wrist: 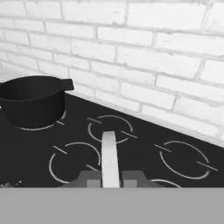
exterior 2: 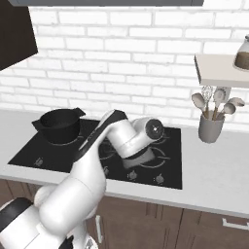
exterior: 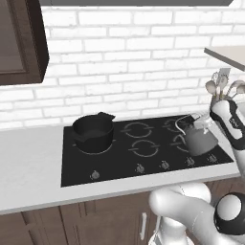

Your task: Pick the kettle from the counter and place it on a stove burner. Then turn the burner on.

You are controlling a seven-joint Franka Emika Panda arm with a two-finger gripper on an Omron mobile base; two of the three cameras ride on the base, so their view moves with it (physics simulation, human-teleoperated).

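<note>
Gripper [wrist: 110,181] is clamped tight on the kettle [exterior: 201,139] handle, holding it above the right side of the cooktop [exterior: 119,165], over a burner [exterior: 185,139]. Risk: letting go off-centre could leave it straddling the ring, or tipping onto the knobs [exterior: 165,165].

The cooktop [exterior: 76,167] is set into the counter [exterior: 28,158], in front of the brick wall [exterior: 134,62]. On the cooktop, the pot [exterior: 93,131] stands at the rear left and the kettle [exterior: 201,139] is held above a front right burner [exterior: 184,142]. Burner rings [exterior: 144,148] lie between pot and kettle. The knobs [exterior: 139,168] run along the cooktop's front edge. Right of the cooktop, a utensil cup [exterior 2: 211,127] stands on the counter, below a shelf [exterior 2: 219,73].
</note>
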